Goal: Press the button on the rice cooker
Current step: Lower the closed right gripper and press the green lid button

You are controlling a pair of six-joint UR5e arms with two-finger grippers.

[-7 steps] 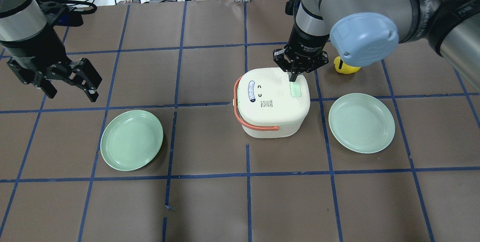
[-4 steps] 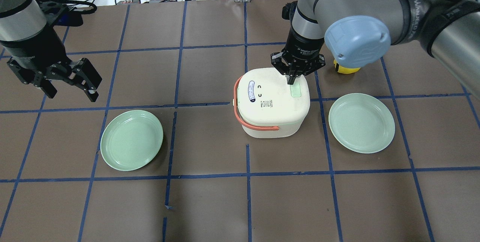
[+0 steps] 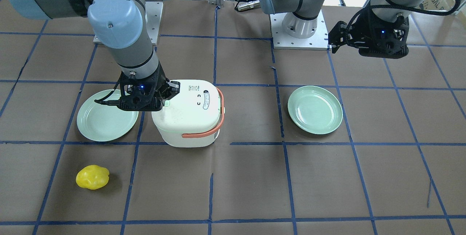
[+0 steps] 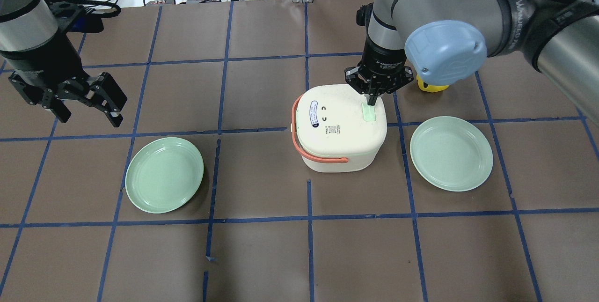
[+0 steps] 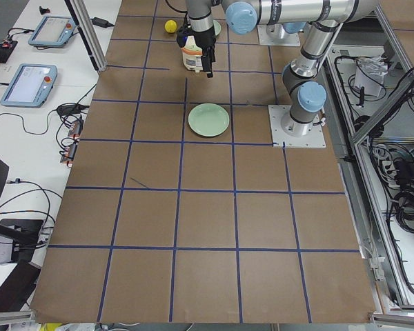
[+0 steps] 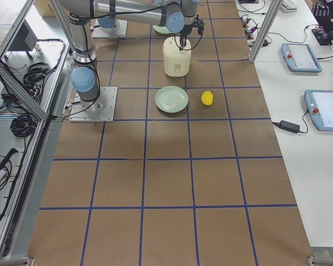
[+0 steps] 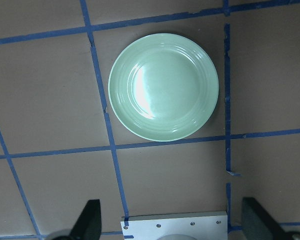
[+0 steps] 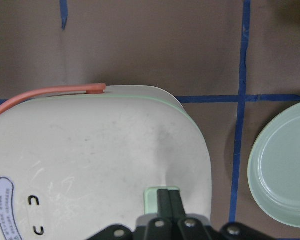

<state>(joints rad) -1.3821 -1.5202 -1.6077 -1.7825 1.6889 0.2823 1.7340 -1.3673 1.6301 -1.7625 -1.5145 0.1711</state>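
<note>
**Right gripper (image 4: pixel 371 101) shifts onto the small pale green rectangular button (image 4: pixel 369 114)**

Over the last second my joined fingertips have slid a little to the right and settled lower. Everything else has stayed where it was.

At far left, my left gripper (image 4: pixel 89 114) hangs idle above the brown, blue-taped table (image 4: pixel 262 255), fingers spread wide and holding nothing. Nearer than it lies a pale green round plate (image 4: pixel 164 174), untouched.

In the middle stands the cream, rounded-square plastic rice cooker (image 4: pixel 339 128), its coral handle (image 4: pixel 299 145) folded down around the left and near sides. The button sits on the right part of the lid. My right gripper has its fingers pressed together into one narrow tip, which rests at the button's far end; the wrist camera shows that tip directly over the green patch.

I judge the press to be starting or just made. Whether the button has actually sunk, I cannot tell, so a firmer push downward may be needed.

Just beyond the cooker on the right is a yellow, lumpy, lemon-like object (image 3: pixel 92 177). A second pale green round plate (image 4: pixel 451 153) lies nearer, beside the cooker.
</note>
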